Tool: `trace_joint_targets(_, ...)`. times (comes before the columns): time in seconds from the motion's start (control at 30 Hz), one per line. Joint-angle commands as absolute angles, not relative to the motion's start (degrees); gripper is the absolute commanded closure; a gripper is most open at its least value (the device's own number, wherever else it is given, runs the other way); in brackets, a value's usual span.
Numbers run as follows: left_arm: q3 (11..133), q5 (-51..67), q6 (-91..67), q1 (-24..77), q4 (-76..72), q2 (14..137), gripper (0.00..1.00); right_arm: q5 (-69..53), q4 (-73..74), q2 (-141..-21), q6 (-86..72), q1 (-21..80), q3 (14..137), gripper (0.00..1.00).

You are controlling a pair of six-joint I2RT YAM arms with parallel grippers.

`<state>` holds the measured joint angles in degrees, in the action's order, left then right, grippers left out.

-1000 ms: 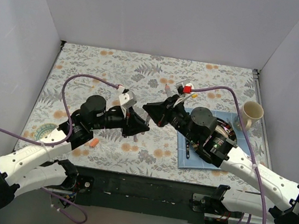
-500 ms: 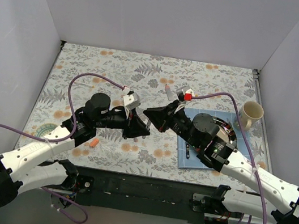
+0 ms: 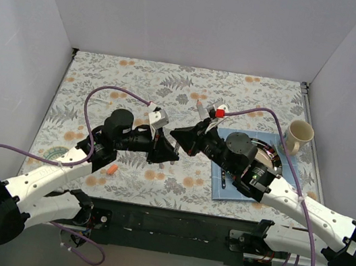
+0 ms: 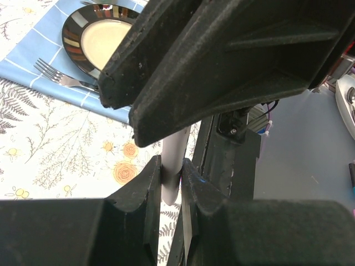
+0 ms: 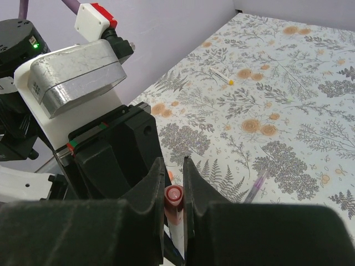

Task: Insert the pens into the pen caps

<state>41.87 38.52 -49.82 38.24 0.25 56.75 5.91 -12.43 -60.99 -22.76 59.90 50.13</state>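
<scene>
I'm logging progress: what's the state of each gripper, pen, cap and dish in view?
Left gripper, shut on pale grey pen.
Right gripper, shut on pink-red plastic cap.
Small orange cap, loose on table.
Thin purple pen, lying on table.
White orange-tipped pen, lying on table.
Striped-rim plate, empty.
Cream mug, upright.

The tablecloth [image 3: 173,81] was white, printed with grey ferns and orange roses. At four o'clock on it lay a blue placemat [image 3: 234,187] ruled with thin white lines. On it were a plate [image 4: 72,33] with a black rim banded in brown and white and a cream centre, and a silver fork [image 4: 61,78]. A cream mug [image 3: 299,134] stood at two o'clock. The matte-black left gripper [image 4: 171,169] pinched a grey pen [image 4: 174,149]. The equally black right gripper [image 5: 172,166] pinched a pink-red cap [image 5: 174,195]. An orange cap [image 3: 111,170] lay at seven o'clock. The left arm [image 3: 40,182] and right arm [image 3: 308,211] were white with black joints, trailing purple cables [image 3: 87,105].
</scene>
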Motion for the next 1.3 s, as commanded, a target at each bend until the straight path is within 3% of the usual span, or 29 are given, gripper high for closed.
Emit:
trace_joint_targets(0.0, 47.37, 28.74, -50.80, 33.84, -12.57, 55.55, 1.00, -1.85, 4.21, -62.49, -26.02, 62.40, 46.94, 0.99)
trace_joint_targets(0.6, 49.22, 29.54, -53.26, 29.18, -13.01, 59.24, 1.00, 5.36, 6.15, -67.67, -33.92, 66.26, 44.83, 0.99)
trace_joint_targets(1.27, 50.36, 30.50, -56.69, 25.23, -15.21, 60.38, 1.00, 6.86, -3.60, -73.74, -36.29, 73.12, 40.52, 0.99)
